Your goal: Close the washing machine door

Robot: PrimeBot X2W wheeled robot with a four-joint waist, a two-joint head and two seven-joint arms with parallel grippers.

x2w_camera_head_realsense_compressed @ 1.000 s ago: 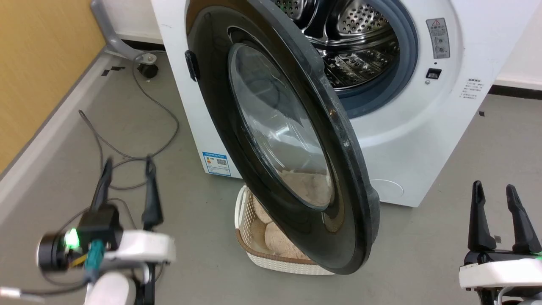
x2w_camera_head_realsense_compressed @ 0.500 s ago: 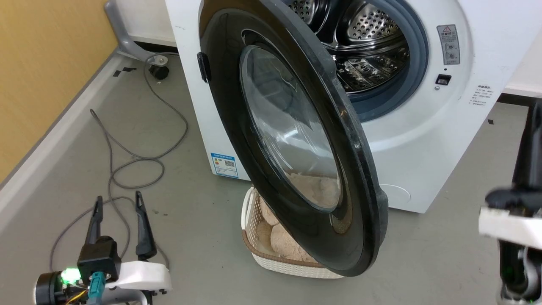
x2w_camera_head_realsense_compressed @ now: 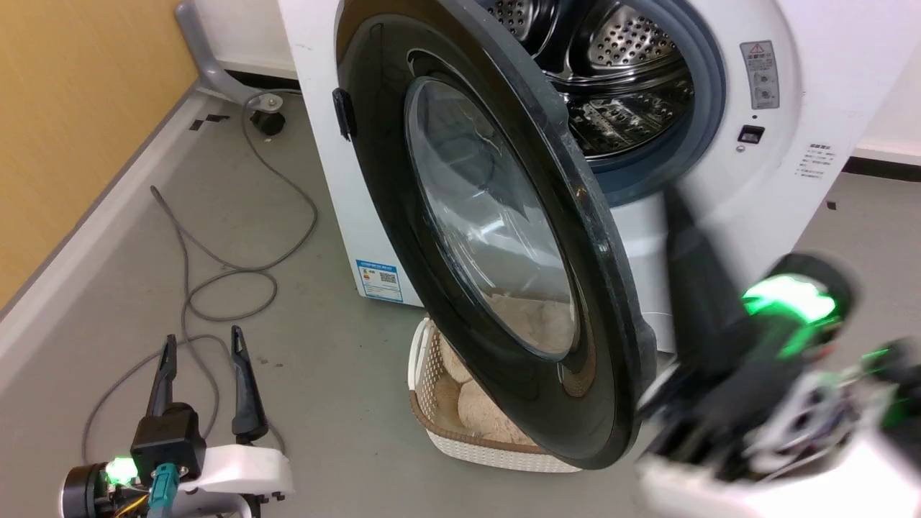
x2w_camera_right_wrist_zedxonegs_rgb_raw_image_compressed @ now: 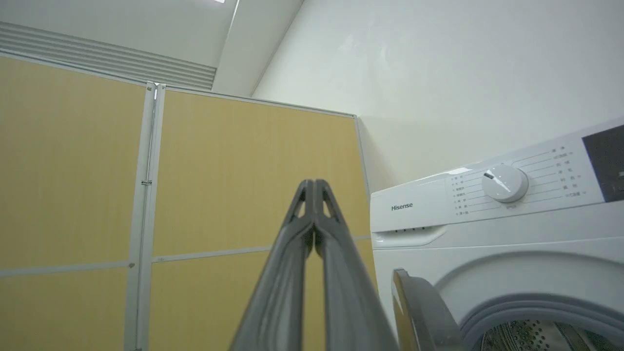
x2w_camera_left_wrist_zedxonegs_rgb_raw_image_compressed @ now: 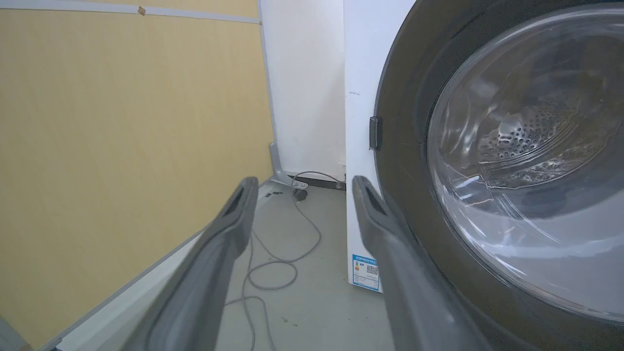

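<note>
The washing machine door (x2w_camera_head_realsense_compressed: pixel 403 237), a glossy black ring around a bulging glass window (x2w_camera_head_realsense_compressed: pixel 489 230), stands wide open and swung out in front of the washing machine (x2w_camera_head_realsense_compressed: pixel 727 208). The steel drum (x2w_camera_head_realsense_compressed: pixel 619 79) is exposed behind it. My right gripper (x2w_camera_head_realsense_compressed: pixel 673 208) is blurred, just right of the door's free edge, and I cannot tell if it touches. Its fingers (x2w_camera_right_wrist_zedxonegs_rgb_raw_image_compressed: pixel 312 185) are pressed together on nothing, pointing up past the door's rim (x2w_camera_right_wrist_zedxonegs_rgb_raw_image_compressed: pixel 424 312). My left gripper (x2w_camera_head_realsense_compressed: pixel 203 338) is open, low over the floor left of the door (x2w_camera_left_wrist_zedxonegs_rgb_raw_image_compressed: pixel 404 161).
A white woven basket (x2w_camera_head_realsense_compressed: pixel 496 453) with tan items sits on the floor under the door. A grey cable (x2w_camera_head_realsense_compressed: pixel 216 273) loops across the floor at left. A yellow wall (x2w_camera_head_realsense_compressed: pixel 65 115) and a grey bracket (x2w_camera_head_realsense_compressed: pixel 209 65) bound the left side.
My right arm has swung up and leftwards from the lower right to the door's free edge, its fingers having come together. The left gripper dropped lower, then held still. The camera shifted slightly.
</note>
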